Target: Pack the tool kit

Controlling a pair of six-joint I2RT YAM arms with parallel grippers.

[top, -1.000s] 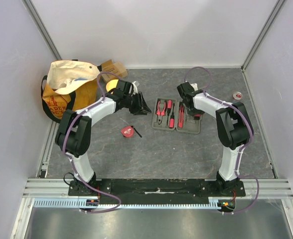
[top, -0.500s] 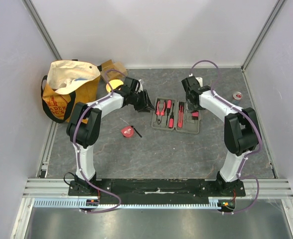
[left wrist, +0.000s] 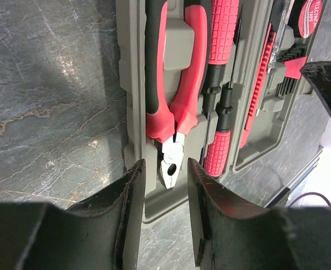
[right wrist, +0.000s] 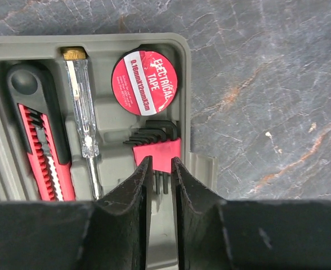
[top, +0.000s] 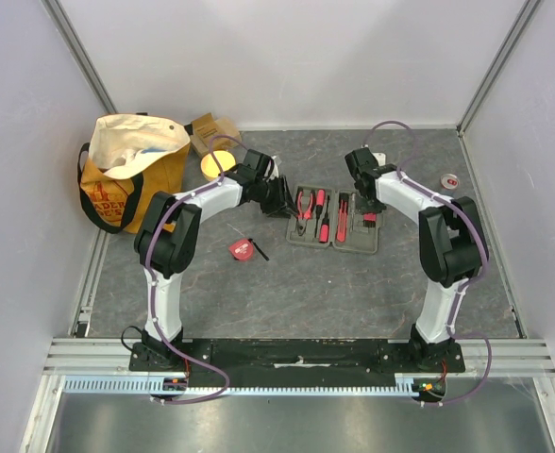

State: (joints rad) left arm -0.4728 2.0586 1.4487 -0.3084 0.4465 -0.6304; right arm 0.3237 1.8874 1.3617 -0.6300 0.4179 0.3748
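Directly between the fingers of the left gripper [left wrist: 165, 164] lies the nose of the pliers [left wrist: 195, 67], seated in its moulded slot. The gripper stands part open and holds nothing. Its outer finger hangs over the side wall of the tool kit case [left wrist: 133, 84]. Beyond the tips, two red-handled screwdrivers [left wrist: 224, 28] lie alongside the pliers.

The right gripper [right wrist: 160, 162] is nearly closed, with only a narrow gap. The stems of the hex key set [right wrist: 154, 149] show in that gap; whether they are pinched cannot be told. Ahead of the tips sits the electrical tape [right wrist: 144, 83]; to one side lie the tester screwdriver [right wrist: 84, 112] and the utility knife [right wrist: 39, 146].

Hazards:
- If the left gripper closes here, it may catch the case wall with the pliers, tilting the case and unseating tools.
- If the right gripper lifts while pinching, the hex key set may leave its slot.

A small red tool [top: 242, 248], probably a tape measure, lies loose on the worktop [top: 306, 293], well behind the left gripper, unpacked.
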